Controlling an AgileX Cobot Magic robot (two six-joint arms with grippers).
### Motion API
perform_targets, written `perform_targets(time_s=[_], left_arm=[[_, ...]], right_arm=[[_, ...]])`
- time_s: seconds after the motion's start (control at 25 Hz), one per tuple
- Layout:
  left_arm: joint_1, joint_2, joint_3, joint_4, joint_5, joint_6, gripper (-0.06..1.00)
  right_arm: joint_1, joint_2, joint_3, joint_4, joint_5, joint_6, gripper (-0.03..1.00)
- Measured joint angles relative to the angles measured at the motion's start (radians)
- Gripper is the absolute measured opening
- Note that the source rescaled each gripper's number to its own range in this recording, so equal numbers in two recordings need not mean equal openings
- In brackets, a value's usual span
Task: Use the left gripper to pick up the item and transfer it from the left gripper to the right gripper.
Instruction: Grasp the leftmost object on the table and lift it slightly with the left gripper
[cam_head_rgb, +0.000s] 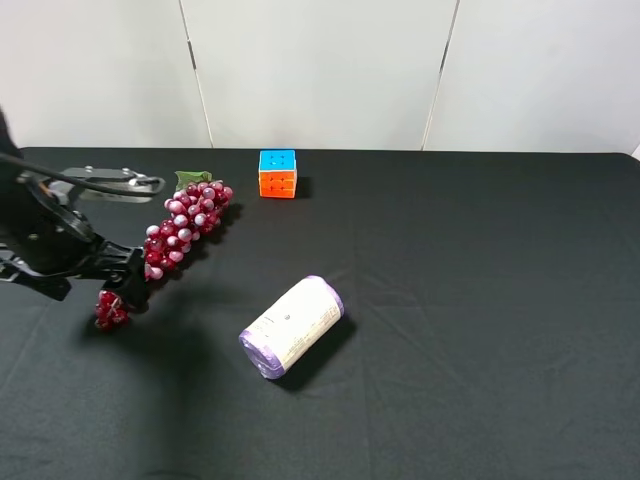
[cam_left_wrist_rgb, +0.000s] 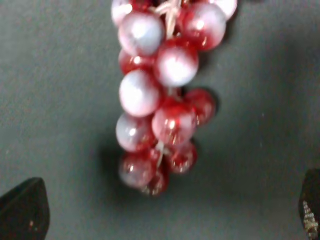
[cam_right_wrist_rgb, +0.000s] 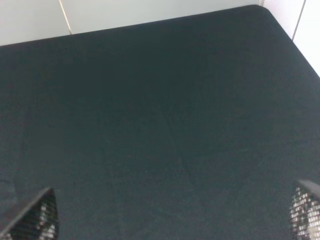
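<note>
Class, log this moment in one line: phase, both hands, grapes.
phase: pre-grasp | grapes: on cloth, ungripped | left hand: open over grapes | right hand: open, empty

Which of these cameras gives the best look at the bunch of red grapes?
The exterior high view: the whole bunch of grapes shows on the black table, green leaf included, the left tool covering a part. The left wrist view shows only one blurred end, close up. The right wrist view shows none of it.
</note>
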Motion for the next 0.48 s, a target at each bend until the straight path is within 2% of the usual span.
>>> perform_targets(time_s=[0.48], left_arm=[[-0.016,0.176,-0.058,0.009,-0.067,-0.021,0.98]], right_arm=[[0.0,0.0,0.0,0.0,0.0,0.0,1.0]])
